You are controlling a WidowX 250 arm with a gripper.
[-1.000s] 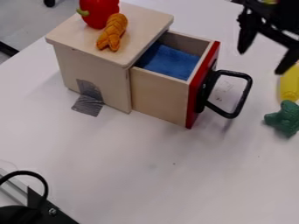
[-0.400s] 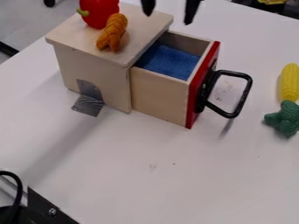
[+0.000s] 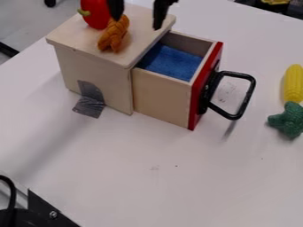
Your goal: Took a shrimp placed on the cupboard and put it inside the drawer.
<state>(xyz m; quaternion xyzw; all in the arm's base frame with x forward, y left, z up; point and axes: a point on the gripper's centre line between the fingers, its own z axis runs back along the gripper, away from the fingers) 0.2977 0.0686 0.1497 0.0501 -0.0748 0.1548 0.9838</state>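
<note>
Shrimp (image 3: 113, 34) on cupboard (image 3: 72, 36), hand (image 3: 137, 23) pointing down above, fingers (image 3: 160, 14) apart

The top edge cuts off the tool (image 3: 136, 24) above its 2 fingers and the red pepper's (image 3: 95, 13) upper end; 1 finger hides part of that pepper. The right edge clips the green toy (image 3: 288, 119). Specks on the table (image 3: 177, 195) are too small to identify.

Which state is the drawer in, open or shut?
Open: the drawer juts out of the cupboard, its blue lining exposed.
</note>
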